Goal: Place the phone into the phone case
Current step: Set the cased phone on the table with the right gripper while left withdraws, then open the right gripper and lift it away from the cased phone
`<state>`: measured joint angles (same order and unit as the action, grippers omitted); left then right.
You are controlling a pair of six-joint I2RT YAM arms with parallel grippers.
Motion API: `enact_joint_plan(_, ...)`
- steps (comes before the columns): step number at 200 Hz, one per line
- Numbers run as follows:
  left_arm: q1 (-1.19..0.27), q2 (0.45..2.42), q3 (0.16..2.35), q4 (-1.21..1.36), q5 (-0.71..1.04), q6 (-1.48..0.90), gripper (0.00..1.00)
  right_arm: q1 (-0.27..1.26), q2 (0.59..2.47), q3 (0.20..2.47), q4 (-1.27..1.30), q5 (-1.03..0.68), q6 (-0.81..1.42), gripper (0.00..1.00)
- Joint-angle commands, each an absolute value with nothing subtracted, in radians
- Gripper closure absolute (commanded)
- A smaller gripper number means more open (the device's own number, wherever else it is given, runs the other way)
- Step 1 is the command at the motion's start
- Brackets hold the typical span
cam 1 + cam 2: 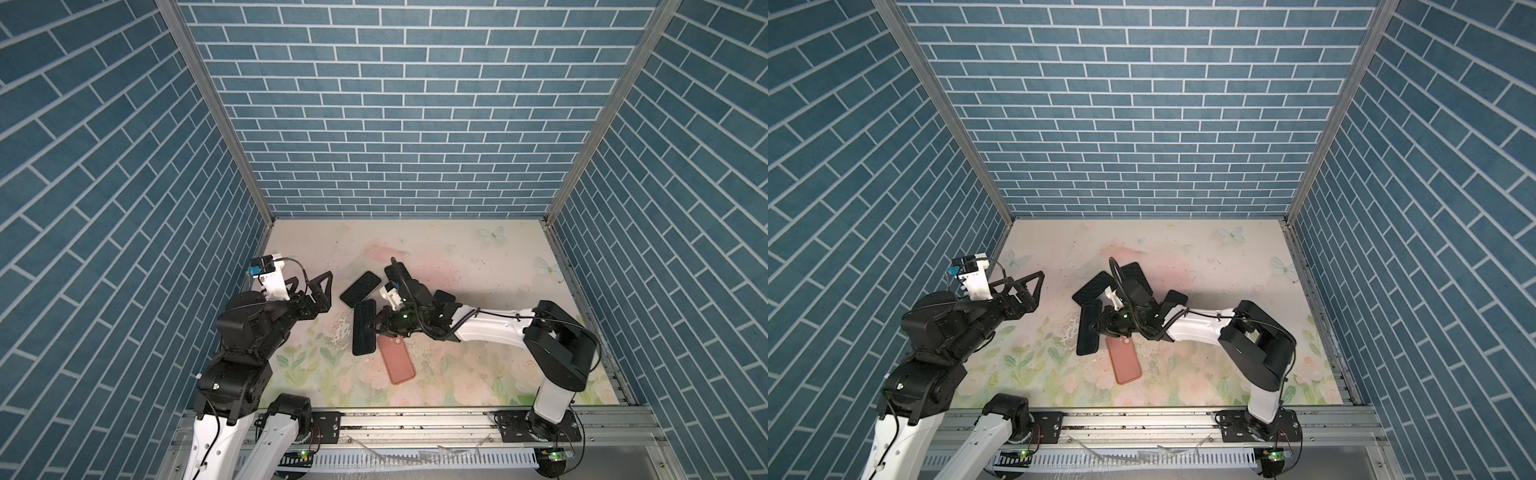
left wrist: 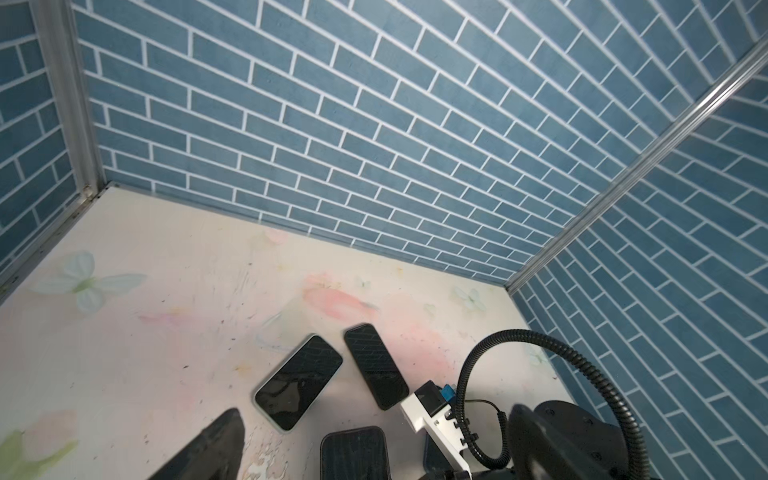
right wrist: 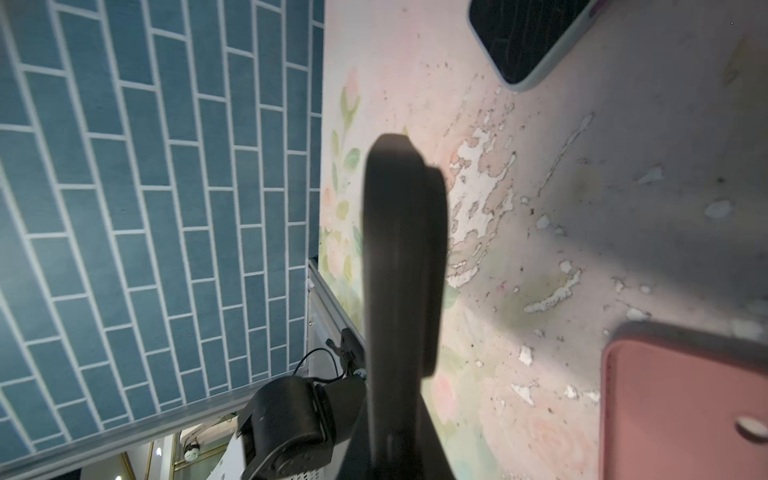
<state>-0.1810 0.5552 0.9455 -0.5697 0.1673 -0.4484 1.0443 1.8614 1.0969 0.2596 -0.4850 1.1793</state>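
The right gripper [image 1: 371,328] is closed on a long edge of the black phone [image 1: 363,326], about at the middle of its length. In the right wrist view the phone [image 3: 403,257] shows edge-on between the jaws, and it is held well above the table [image 1: 478,257].

Just beside the phone's end that points toward the arm's base, the pink phone case [image 1: 397,360] lies flat on the table. I cannot tell if the open side of the case faces up. Past the other end of the phone lie a phone in a pale green case [image 1: 360,289] and another dark phone [image 2: 376,365].

The left gripper [image 1: 311,280] has its jaws wide and holds nothing. It is well apart from the phone, on the side opposite to the right arm.

In my judgement the phone is stiff, rather heavy and smooth, so it can slip or turn in a narrow pinch. It is best held by the long edges near the middle. The case looks soft and light and may slide under pressing, so the free gripper should hold down its rim.
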Motion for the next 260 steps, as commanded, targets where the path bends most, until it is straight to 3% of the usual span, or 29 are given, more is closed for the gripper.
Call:
enact_joint_plan(1, -0.175, 0.530, 0.908, -0.636, 0.154, -0.438, 0.00, 1.059, 1.933, 1.180, 0.290, -0.461, 1.272, 1.00)
enact_joint_plan(78, -0.195, 0.534, 0.878, -0.651, 0.182, -0.447, 0.00, 1.058, 2.092, 1.273, 0.261, -0.466, 1.325, 1.00)
enact_joint_plan(127, -0.201, 0.558, 0.866, -0.633, 0.208, -0.446, 0.00, 1.054, 2.145, 1.303, 0.218, -0.476, 1.322, 0.87)
enact_joint_plan(159, -0.202, 0.571, 0.853, -0.622, 0.221, -0.448, 0.00, 1.039, 2.159, 1.291, 0.207, -0.458, 1.324, 0.85)
enact_joint_plan(204, -0.205, 0.585, 0.860, -0.624, 0.231, -0.441, 0.01, 1.031, 2.170, 1.290, 0.172, -0.447, 1.310, 0.70)
enact_joint_plan(260, -0.214, 0.586, 0.855, -0.626, 0.232, -0.442, 0.00, 1.031, 2.147, 1.292, 0.107, -0.399, 1.270, 0.63)
